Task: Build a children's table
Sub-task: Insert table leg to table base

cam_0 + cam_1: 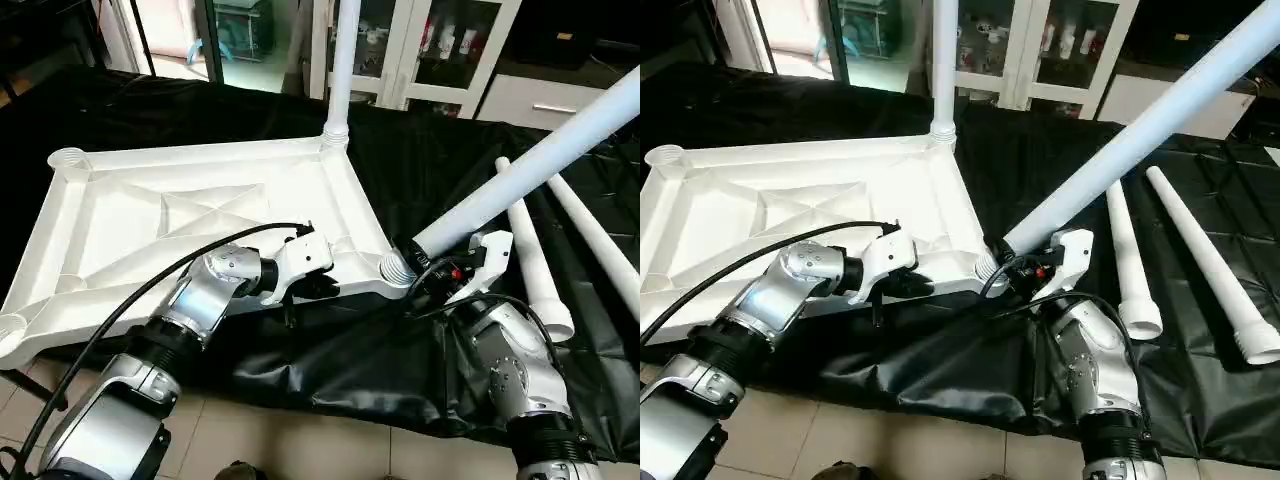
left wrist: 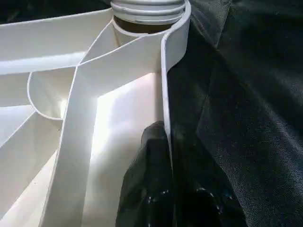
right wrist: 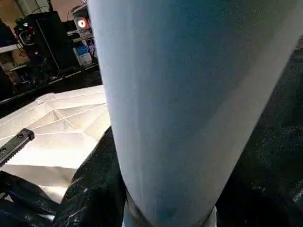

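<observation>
The children's table top (image 1: 200, 215) lies upside down on the black sheet, ribs up. One white leg (image 1: 342, 60) stands upright in its far right corner socket. My left gripper (image 1: 320, 285) is shut on the top's near rim (image 2: 165, 85), one black finger (image 2: 147, 179) on each side of the wall. A second leg (image 1: 530, 170) leans up to the right, its threaded end at the near right socket (image 1: 397, 268). My right gripper (image 1: 440, 270) is shut on this leg (image 3: 189, 104) just above the socket.
Two loose white legs (image 1: 535, 260) (image 1: 600, 240) lie on the black sheet to the right. The two left sockets (image 1: 68, 158) (image 1: 10, 325) hold nothing. The sheet's front edge hangs over tiled floor (image 1: 300, 440). White glass-door cabinets (image 1: 440, 50) stand behind.
</observation>
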